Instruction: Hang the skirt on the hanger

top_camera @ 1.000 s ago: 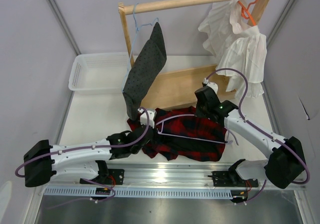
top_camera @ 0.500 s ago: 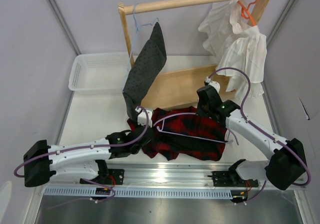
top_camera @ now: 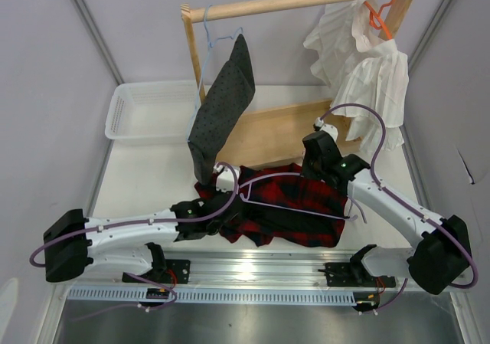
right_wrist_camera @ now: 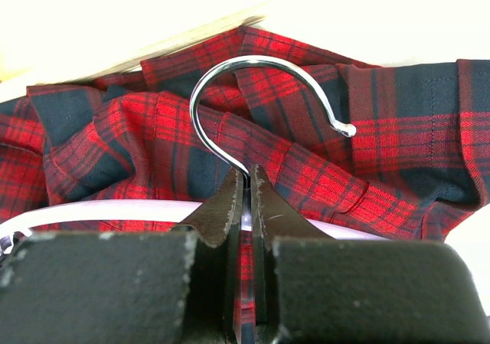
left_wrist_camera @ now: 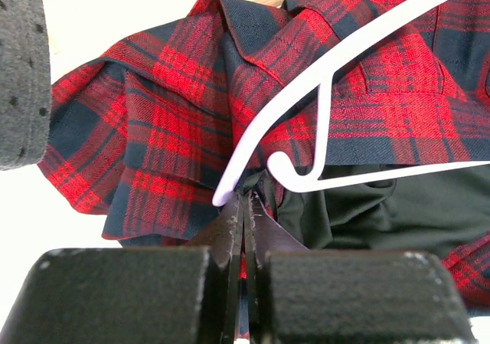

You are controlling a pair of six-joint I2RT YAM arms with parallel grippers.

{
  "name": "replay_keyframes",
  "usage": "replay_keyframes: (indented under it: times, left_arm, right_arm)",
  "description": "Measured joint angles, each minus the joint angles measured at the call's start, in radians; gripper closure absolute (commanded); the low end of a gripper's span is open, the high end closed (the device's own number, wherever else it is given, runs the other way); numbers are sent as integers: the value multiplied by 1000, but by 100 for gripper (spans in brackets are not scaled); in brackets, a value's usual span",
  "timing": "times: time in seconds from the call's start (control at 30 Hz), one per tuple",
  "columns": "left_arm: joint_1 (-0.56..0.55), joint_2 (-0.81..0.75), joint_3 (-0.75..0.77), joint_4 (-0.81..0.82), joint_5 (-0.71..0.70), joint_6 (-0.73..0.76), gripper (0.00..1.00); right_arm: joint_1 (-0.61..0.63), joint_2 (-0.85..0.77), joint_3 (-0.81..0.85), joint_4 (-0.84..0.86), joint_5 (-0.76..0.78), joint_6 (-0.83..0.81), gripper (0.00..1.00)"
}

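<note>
The red-and-navy plaid skirt (top_camera: 295,217) lies crumpled on the table between my arms, its black lining showing in the left wrist view (left_wrist_camera: 153,129). The lilac hanger (top_camera: 295,210) lies across it, its thin bars over the plaid (left_wrist_camera: 367,41). My right gripper (top_camera: 316,177) is shut on the neck of the silver hook (right_wrist_camera: 230,72), at the skirt's far edge (right_wrist_camera: 398,145). My left gripper (top_camera: 232,194) is shut on a fold of skirt fabric just beside the hanger's left end (left_wrist_camera: 246,198).
A wooden rack (top_camera: 298,3) stands at the back. A dark grey speckled garment (top_camera: 222,103) hangs on it from a light blue hanger, just behind my left gripper. A white ruffled garment (top_camera: 367,68) hangs from an orange hanger. A white basket (top_camera: 145,110) sits at the back left.
My left arm has shifted a little to the right, still pinching the skirt. My right arm has edged slightly right with the hook. Hanger and skirt lie much as before.
</note>
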Motion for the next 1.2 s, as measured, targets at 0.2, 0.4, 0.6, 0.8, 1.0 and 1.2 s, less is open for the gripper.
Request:
replay_keyframes:
  times: [0.2,0.4,0.6,0.8,1.0,1.2]
  left_arm:
    - [0,27,17,-1,-5,0,100]
    - [0,54,46,-8,-23,-6,100]
    - [0,76,64,-14,-34,-13,100]
    - [0,90,69,-16,-36,-15,100]
    - [0,94,70,-20,-36,-19,100]
    - [0,126,121,-92,-60,-51,100]
  right_arm:
    - [0,-2,0,0,-9,0,100]
    - [2,-4,0,0,-10,1,100]
    - [3,-10,0,-1,-10,1,100]
    - [4,-11,-4,-2,-10,2,100]
    - [5,-15,-12,-3,-13,5,100]
    - [7,-19,-19,0,-13,16,100]
